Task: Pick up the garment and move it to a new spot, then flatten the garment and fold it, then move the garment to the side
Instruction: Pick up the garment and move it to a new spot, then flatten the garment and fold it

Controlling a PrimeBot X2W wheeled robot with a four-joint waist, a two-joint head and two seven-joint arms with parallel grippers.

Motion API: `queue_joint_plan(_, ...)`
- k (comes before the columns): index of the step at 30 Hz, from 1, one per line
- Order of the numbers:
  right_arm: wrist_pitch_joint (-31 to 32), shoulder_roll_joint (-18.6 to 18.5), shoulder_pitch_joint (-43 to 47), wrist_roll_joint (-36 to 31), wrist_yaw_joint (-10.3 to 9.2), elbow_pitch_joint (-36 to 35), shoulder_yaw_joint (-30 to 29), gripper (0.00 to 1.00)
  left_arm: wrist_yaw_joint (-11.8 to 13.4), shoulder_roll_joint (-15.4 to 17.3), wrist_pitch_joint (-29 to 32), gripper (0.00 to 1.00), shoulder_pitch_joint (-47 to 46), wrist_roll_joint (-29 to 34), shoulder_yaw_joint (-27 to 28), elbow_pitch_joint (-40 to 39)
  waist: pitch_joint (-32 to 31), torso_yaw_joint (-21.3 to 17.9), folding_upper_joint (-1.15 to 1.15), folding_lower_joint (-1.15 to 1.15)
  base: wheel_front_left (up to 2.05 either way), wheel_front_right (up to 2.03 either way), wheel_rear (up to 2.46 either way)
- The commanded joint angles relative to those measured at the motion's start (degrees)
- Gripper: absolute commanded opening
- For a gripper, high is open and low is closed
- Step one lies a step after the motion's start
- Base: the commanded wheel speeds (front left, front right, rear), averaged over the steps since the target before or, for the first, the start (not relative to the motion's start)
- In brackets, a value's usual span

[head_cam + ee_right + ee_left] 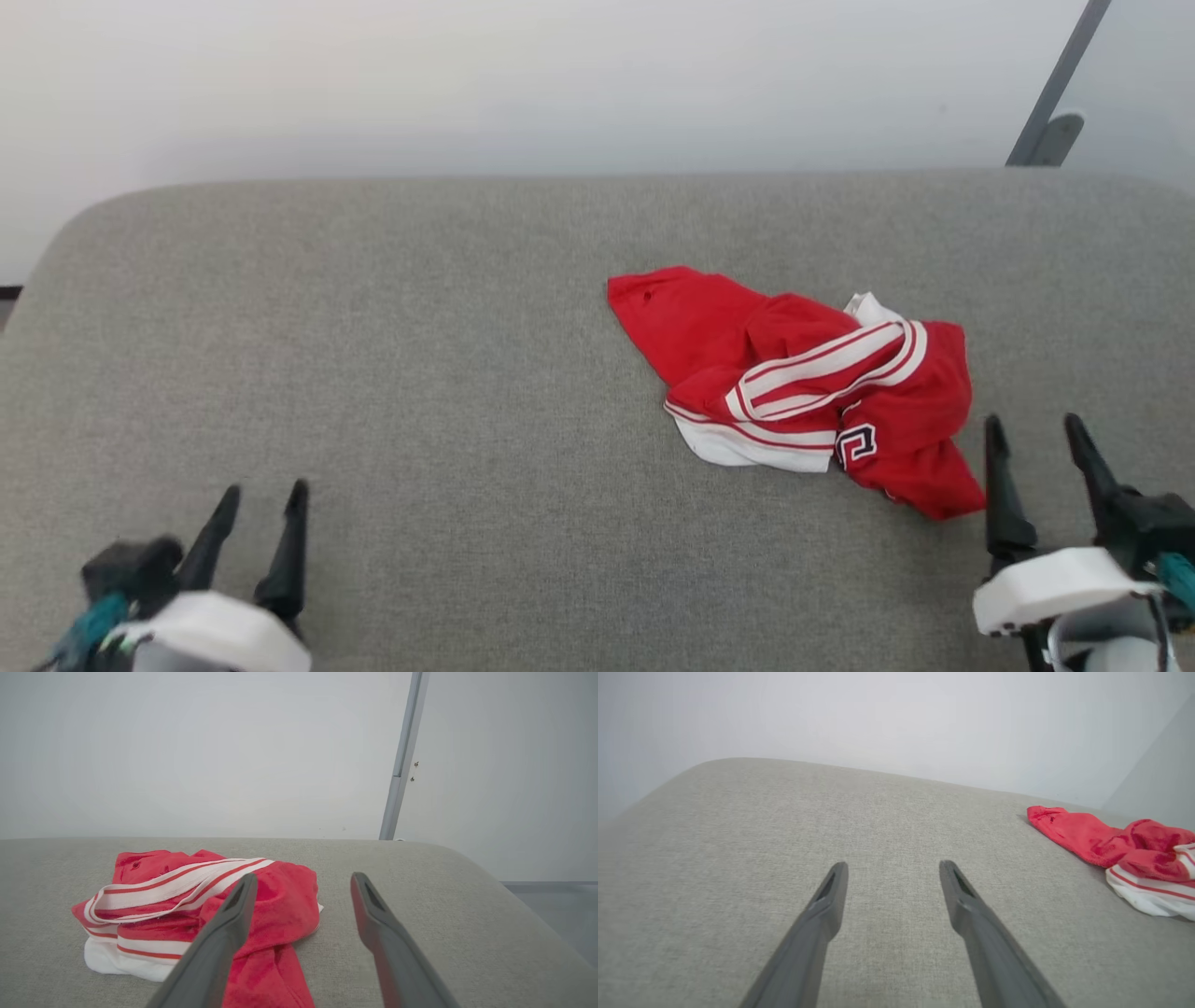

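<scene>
The crumpled red soft-fabric jersey garment (803,383), with a white panel and a red-and-white striped trim band (822,369), lies in a heap on the right half of the wide grey woven padded surface (420,355), well short of its far edge. The dark two-fingered right claw (1033,422) stands just beside the heap's near right corner, fingers spread apart and holding nothing. In the right wrist view one finger overlaps the red cloth, though I cannot tell whether it touches. The matching left claw (264,488) hovers over bare upholstery well apart from the shirt, fingers likewise spread and empty.

Nothing is lifted yet, so the main risk, as I judge it, is a poor first pinch. The heap is folded over itself, and a claw closing on the top ridge may catch a single loose layer (the striped band looks the easiest to snag). The shirt would then rise as a twisted rope that is harder to flatten. Reaching too deep could pinch the padded cover along with the cloth. Taking only the red tail nearest the right claw would leave the rest trailing. If both arms converge on so small a heap, their fingers could also clash. The small dark-outlined white number patch (856,444) sits in a crease, so front and back are hard to judge.
</scene>
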Motion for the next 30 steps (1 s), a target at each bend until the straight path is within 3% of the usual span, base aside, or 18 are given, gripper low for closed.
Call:
queue_joint_plan(1,-0.3,-0.1,0.7,0.2,-0.02,-0.4,-0.2,1.00,-0.2,-0.2,-0.3,1.00,1.2,1.5,1.3,-0.8,-0.8,0.1,0.00,0.00,0.00,0.00,0.00)
queue_joint_plan(10,-0.3,-0.1,2.3,0.6,-0.02,-4.0,-2.1,1.00,-1.8,-6.7,-0.3,1.00,8.6,12.8,14.3,-10.2,-1.9,0.4,0.00,0.00,0.00,0.00,0.00)
queue_joint_plan(19,-0.3,-0.1,1.9,0.9,-0.02,-3.7,-1.9,1.00,-2.7,-9.4,-0.3,1.00,9.3,15.6,16.1,-10.8,-1.1,0.1,0.00,0.00,0.00,0.00,0.00)
queue_joint_plan(26,-0.2,-0.1,1.2,0.8,-0.02,-3.0,-1.6,1.00,-2.7,-9.4,-0.3,1.00,9.2,14.4,14.5,-11.3,-0.2,0.1,0.00,0.00,0.00,0.00,0.00)
queue_joint_plan(30,3.1,-2.4,-1.4,1.0,-0.02,-2.1,-0.5,1.00,-2.7,-9.8,-0.3,1.00,8.5,14.1,13.8,-11.3,1.2,0.2,0.00,0.00,0.00,0.00,0.00)
